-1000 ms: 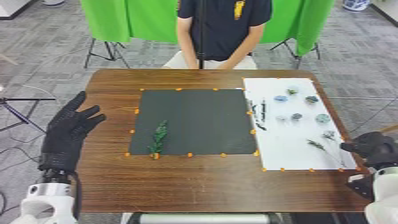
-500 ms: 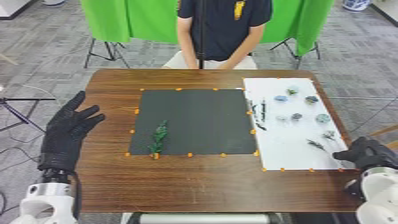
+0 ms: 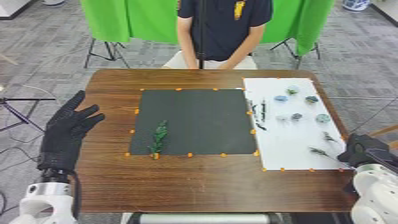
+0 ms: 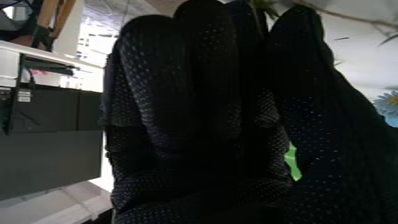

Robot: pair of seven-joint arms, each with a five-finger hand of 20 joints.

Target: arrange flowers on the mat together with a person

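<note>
One dark mat (image 3: 200, 112), set on the table (image 3: 204, 187). It bears one green sprig (image 3: 159, 138), lying lengthwise near the mat's left edge, leaves toward the far side.

One white mat (image 3: 280, 145), just right of the dark one. On it: a loose group of small blooms, among them a blue flower (image 3: 281, 98) and a pale green flower (image 3: 322, 118); thin dark stems (image 3: 263, 111) along the left edge; a small sprig (image 3: 329, 136) beside the right edge; nearer me, a grey sprig (image 3: 319, 151), its stem running toward my right hand.

Orange tabs (image 3: 189, 155), several, along both mats' edges.

One left hand (image 3: 69, 131), mine, relaxed and spread, thumb apart, by the table's left edge. It holds nothing.

One right hand (image 3: 364, 151), mine, at the white mat's near right edge, beside the grey sprig's stem. Whether it pinches that stem or only lies against it, I cannot tell. In the wrist view a brown stem (image 4: 351, 18) passes close to my glove.

Step in hand, as I judge it: picking up the grey sprig for the dark mat, where most of the arranging remains.

Risks, three. The stem is thin and flat to the mat, so a loose grip could let it slip or roll. The small sprig lies near; a sideways sweep could drag it along. Too hard a squeeze might snap the stem or crush the leaves.
</note>
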